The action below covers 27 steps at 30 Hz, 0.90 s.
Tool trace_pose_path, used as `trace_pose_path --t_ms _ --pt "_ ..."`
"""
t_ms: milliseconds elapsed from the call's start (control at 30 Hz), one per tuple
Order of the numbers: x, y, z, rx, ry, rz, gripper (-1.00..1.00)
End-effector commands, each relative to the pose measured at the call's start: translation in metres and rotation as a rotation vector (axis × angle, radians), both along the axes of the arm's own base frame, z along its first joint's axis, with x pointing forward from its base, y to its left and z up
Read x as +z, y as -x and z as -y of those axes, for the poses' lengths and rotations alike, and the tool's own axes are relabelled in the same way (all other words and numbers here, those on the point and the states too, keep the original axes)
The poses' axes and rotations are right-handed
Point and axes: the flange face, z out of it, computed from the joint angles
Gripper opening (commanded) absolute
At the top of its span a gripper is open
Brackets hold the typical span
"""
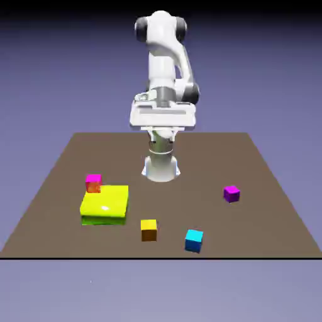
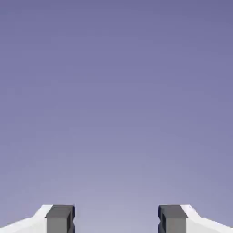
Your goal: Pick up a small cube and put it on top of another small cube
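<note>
The small purple cube sits on the brown table toward the exterior view's right. A small yellow cube and a small cyan cube lie near the front edge. My gripper hangs high above the table's far side, well away from every cube. In the hand view the gripper is open: the two grey fingertips stand wide apart with only the blue-violet backdrop between them. No cube shows in the hand view.
A flat yellow-green block lies at the exterior view's left, with a pink-topped orange cube at its far left corner. The robot's base stands at the table's far middle.
</note>
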Motion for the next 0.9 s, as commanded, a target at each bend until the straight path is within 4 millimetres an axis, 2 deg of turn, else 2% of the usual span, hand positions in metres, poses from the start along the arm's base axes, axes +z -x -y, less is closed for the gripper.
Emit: trace_pose_path --t_ms 0,167,367,500,667,800,867 --pt "-0.011 -0.001 -0.013 0.057 0.041 -0.028 0.00" --pt "-0.068 0.005 -0.079 0.354 0.224 -0.159 0.00" --pt "-0.136 0.035 -0.149 0.741 0.400 -0.298 0.00" --pt "-0.178 0.069 -0.191 1.016 0.488 -0.373 0.00" --pt "-0.223 0.124 -0.235 1.375 0.563 -0.441 0.00" --pt "-0.250 0.177 -0.263 1.673 0.593 -0.469 0.00" --pt "-0.256 0.183 -0.269 1.708 0.589 -0.465 0.00"
